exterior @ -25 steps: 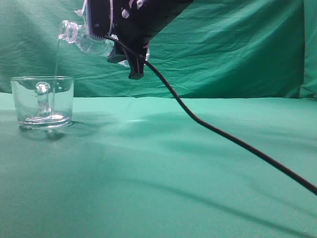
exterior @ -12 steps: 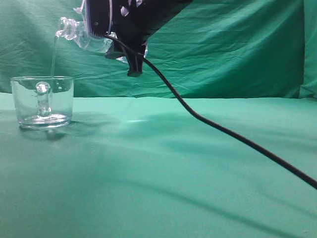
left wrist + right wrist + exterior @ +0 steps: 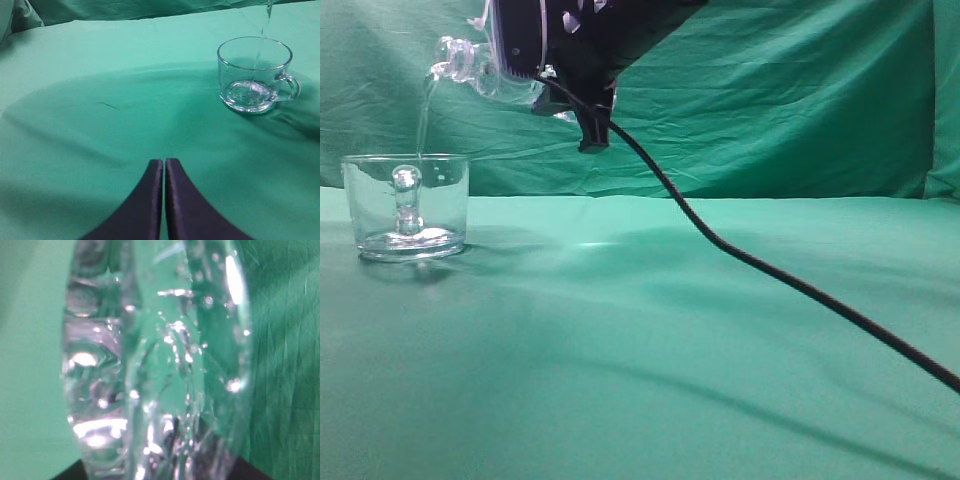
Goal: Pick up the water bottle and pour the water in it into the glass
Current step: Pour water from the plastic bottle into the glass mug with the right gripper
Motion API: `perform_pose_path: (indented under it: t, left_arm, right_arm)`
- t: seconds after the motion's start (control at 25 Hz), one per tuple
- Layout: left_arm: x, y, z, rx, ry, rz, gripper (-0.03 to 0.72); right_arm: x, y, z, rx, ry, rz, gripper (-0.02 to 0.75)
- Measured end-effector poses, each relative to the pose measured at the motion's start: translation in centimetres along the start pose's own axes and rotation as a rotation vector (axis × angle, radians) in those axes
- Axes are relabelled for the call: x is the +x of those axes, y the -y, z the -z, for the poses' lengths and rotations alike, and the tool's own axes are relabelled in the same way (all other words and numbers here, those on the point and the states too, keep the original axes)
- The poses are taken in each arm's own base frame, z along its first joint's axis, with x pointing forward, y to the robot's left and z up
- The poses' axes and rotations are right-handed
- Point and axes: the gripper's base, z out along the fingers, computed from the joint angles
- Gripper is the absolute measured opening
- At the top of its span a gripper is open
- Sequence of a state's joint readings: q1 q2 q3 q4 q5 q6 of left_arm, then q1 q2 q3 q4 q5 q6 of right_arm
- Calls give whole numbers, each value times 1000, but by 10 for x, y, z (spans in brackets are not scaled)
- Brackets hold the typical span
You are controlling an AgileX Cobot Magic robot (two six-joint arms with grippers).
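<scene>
Green cloth (image 3: 720,330) covers our table. We tip the water bottle (image 3: 480,72), pinched in our right gripper (image 3: 555,75), mouth-down above the glass (image 3: 406,205) so the water (image 3: 423,120) streams inside. Our left gripper (image 3: 164,165) waits nearby, fingers pressed together.

— What is under me?

— My desk (image 3: 720,380), covered edge to edge by a green cloth with soft creases, which also hangs as a backdrop behind it.

— And what stands on it?

— One thing: a short, wide, clear glass mug with a rounded handle (image 3: 406,205), upright at the far left. Shallow water (image 3: 248,93) lies in its thick base.

— Anything else touching the cloth?

— A black cable (image 3: 790,280) slopes down toward the right edge; I cannot tell whether it touches.
</scene>
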State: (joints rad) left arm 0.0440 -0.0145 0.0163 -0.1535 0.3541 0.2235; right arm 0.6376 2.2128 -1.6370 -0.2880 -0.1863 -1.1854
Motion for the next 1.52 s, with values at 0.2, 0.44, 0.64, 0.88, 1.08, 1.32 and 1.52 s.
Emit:
perform_pose_path:
  t: [0.2,0.44,0.64,0.88,1.08,1.32,1.52]
  left_arm:
    - [0,0,0,0,0,0,0]
    - [0,0,0,0,0,0,0]
    - [0,0,0,0,0,0,0]
    - [0,0,0,0,0,0,0]
    - [0,0,0,0,0,0,0]
    - [0,0,0,0,0,0,0]
    - [0,0,0,0,0,0,0]
  right_arm:
    - [0,0,0,5,2,4,199]
    - [-1,0,0,3,7,45,199]
    - [-1,0,0,3,8,60,199]
    - [-1,0,0,3,8,64,199]
    - [-1,0,0,3,8,64,199]
    - [1,-4,0,-50,-15,53,199]
    - [4,-9,1,-98,-51,-229,199]
